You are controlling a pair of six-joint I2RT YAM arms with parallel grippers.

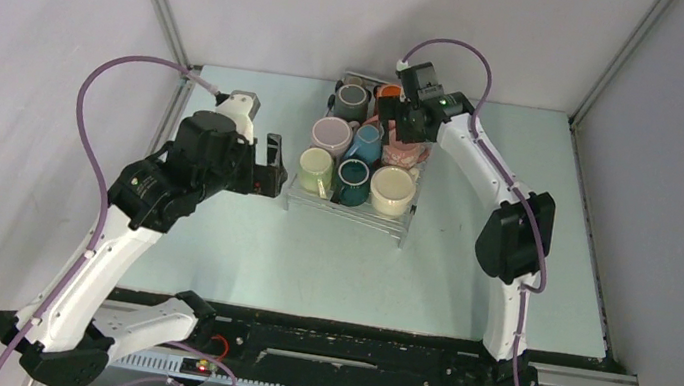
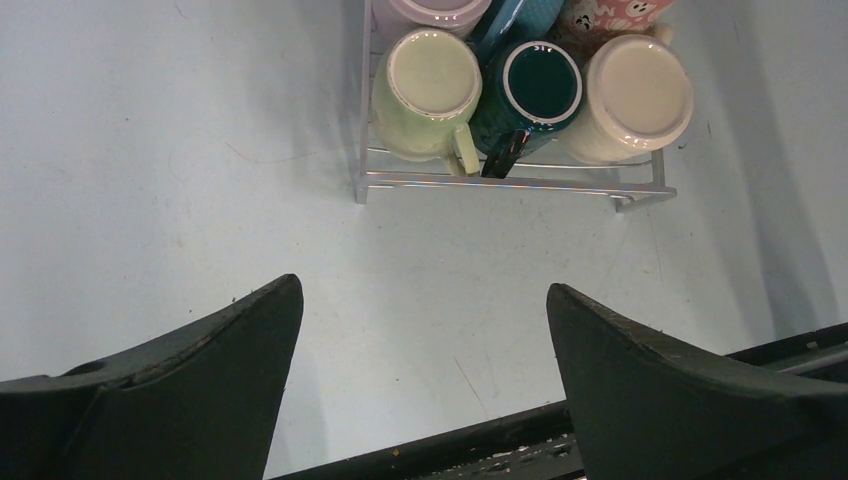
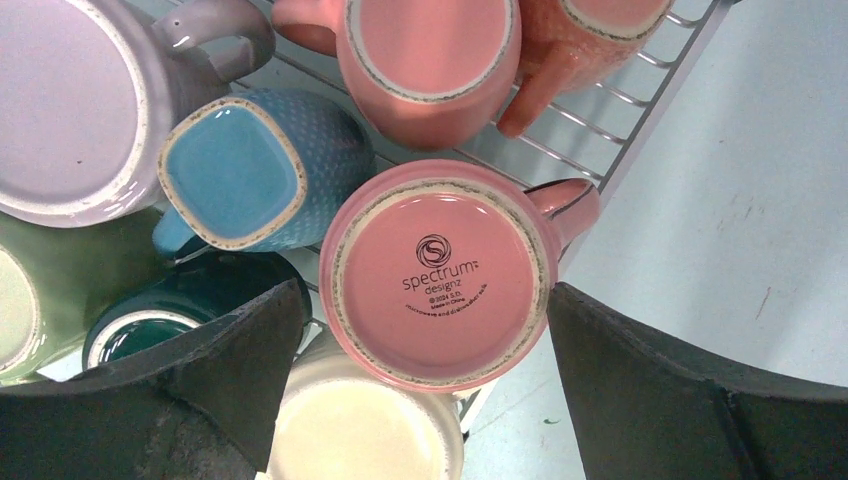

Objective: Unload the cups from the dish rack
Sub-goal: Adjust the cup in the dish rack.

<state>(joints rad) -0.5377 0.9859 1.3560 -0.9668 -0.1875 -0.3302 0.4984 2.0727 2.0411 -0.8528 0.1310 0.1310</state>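
Dish rack (image 1: 349,211) sits at upper centre of the top view on the pale bench (image 1: 238,259), packed with cups (image 1: 331,135), all standing bottom up. Front row, left to right in that view: pale green cup (image 1: 315,169), teal cup (image 1: 353,180), cream cup (image 1: 392,190). Behind them are the lilac cup (image 3: 65,110) and the blue cup (image 3: 240,175), with a grey cup (image 1: 352,102) at the far end of the rack. Right gripper (image 3: 422,298) hangs over the right side of the rack, fingers spread wide. In the right wrist view a pink cup (image 3: 440,275) lies between them, its base showing a printed maker's stamp and its handle pointing to the rack's right edge wire. Cannot tell whether the fingers touch it; no pinch seen. A second pink cup (image 3: 430,55) sits just beyond it at the top of that frame. Left gripper (image 2: 422,288) is also spread wide, with nothing between the fingers and only bare bench beneath. In the left wrist view the rack's front rail runs across upper centre, apart from the fingertips. In the top view this gripper sits centre left, just left of the rack and near the pale green cup.
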